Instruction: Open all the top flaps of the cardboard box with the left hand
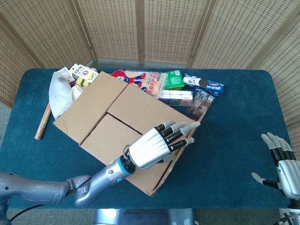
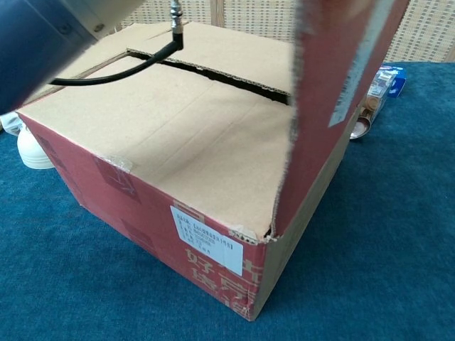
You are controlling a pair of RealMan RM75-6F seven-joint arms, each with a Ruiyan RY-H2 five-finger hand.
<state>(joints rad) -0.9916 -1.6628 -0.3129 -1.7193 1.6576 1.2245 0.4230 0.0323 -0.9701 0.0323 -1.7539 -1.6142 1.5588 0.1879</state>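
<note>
The cardboard box [image 1: 123, 129] sits mid-table [image 1: 234, 136], toward the left edge. The left hand [image 1: 157, 145] lies over its near-right flap [image 2: 334, 92], which stands upright. Snack packets [image 1: 168, 84] lie behind it along the far edge. The right hand [image 1: 281, 161] is at the near-right corner
</note>
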